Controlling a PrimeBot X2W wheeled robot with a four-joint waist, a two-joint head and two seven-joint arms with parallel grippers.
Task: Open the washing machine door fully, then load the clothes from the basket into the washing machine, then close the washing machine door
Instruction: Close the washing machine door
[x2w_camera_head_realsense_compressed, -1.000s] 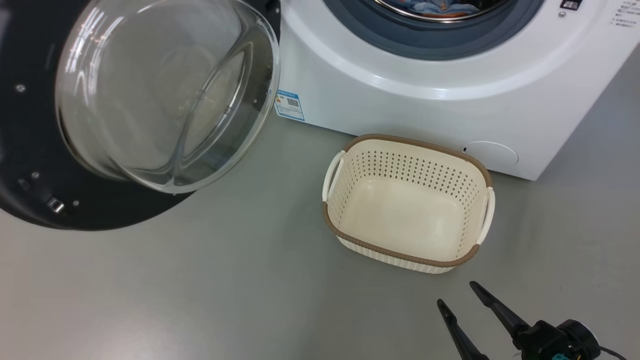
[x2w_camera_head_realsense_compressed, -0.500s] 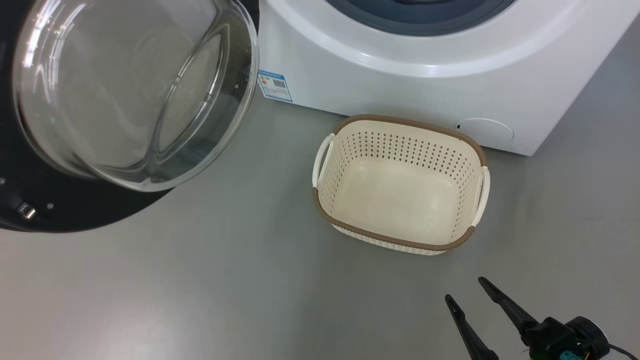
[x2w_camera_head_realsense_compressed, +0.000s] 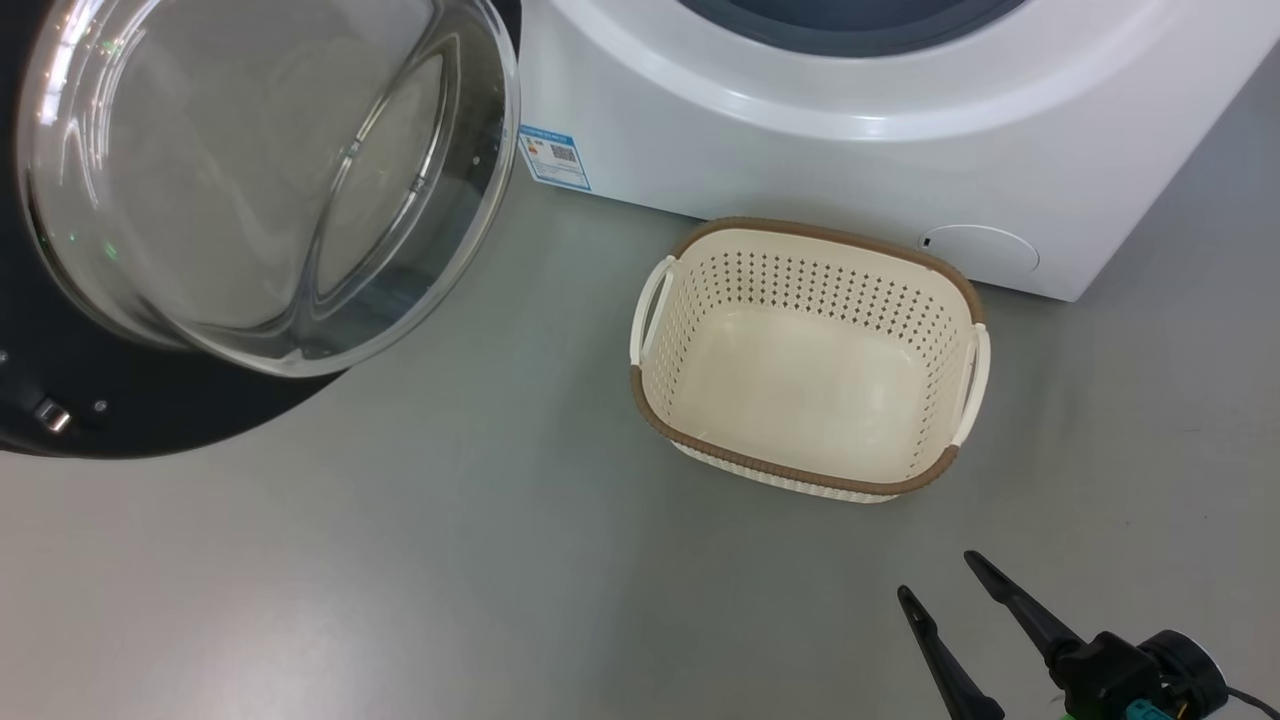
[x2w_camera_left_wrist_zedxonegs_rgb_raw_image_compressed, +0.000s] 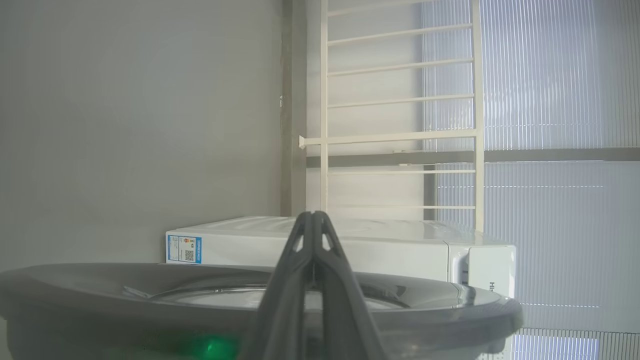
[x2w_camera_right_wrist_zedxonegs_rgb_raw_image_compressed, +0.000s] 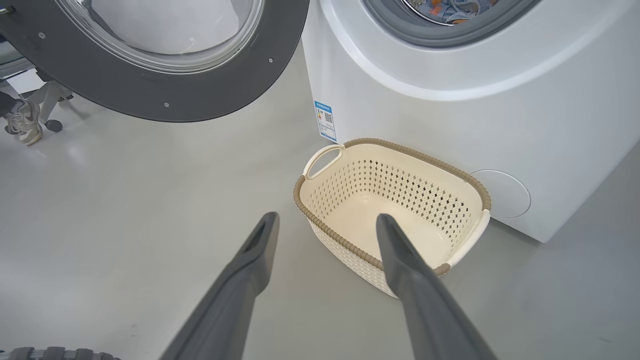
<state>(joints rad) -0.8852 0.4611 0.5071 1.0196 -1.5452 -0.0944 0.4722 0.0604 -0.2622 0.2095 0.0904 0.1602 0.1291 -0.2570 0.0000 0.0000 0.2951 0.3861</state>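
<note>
The right gripper (x2w_camera_head_realsense_compressed: 938, 577) hangs low at the lower right of the head view with its two long dark fingers spread wide apart, nothing between them and nothing touched. It is above the grey floor (x2w_camera_head_realsense_compressed: 450, 560), near the basket (x2w_camera_head_realsense_compressed: 800, 290) but clear of it. In the right wrist view the same two fingers fan out from the bottom edge; one lies over bare floor and the other crosses the basket's near brown rim without any contact that can be made out. The basket stands upright on the floor just in front of the washing machine (x2w_camera_head_realsense_compressed: 800, 150), its cream bottom and perforated walls open to view. The clothes (x2w_camera_right_wrist_zedxonegs_rgb_raw_image_compressed: 450, 7) — blue fabric with orange print — show inside the drum behind the grey-blue gasket (x2w_camera_right_wrist_zedxonegs_rgb_raw_image_compressed: 400, 32) at the top of the right wrist view. The washing machine door (x2w_camera_head_realsense_compressed: 150, 420) is swung well out to the robot's left, its clear glass bowl bulging toward the camera, and a blue label sticker (x2w_camera_head_realsense_compressed: 553, 157) sits on the machine's corner beside it. The left gripper (x2w_camera_left_wrist_zedxonegs_rgb_raw_image_compressed: 314, 216) has its fingers pressed tightly together, tip to tip, with nothing clamped between them. They rise in front of the door's grey rim, and whether they touch it cannot be told.
</note>
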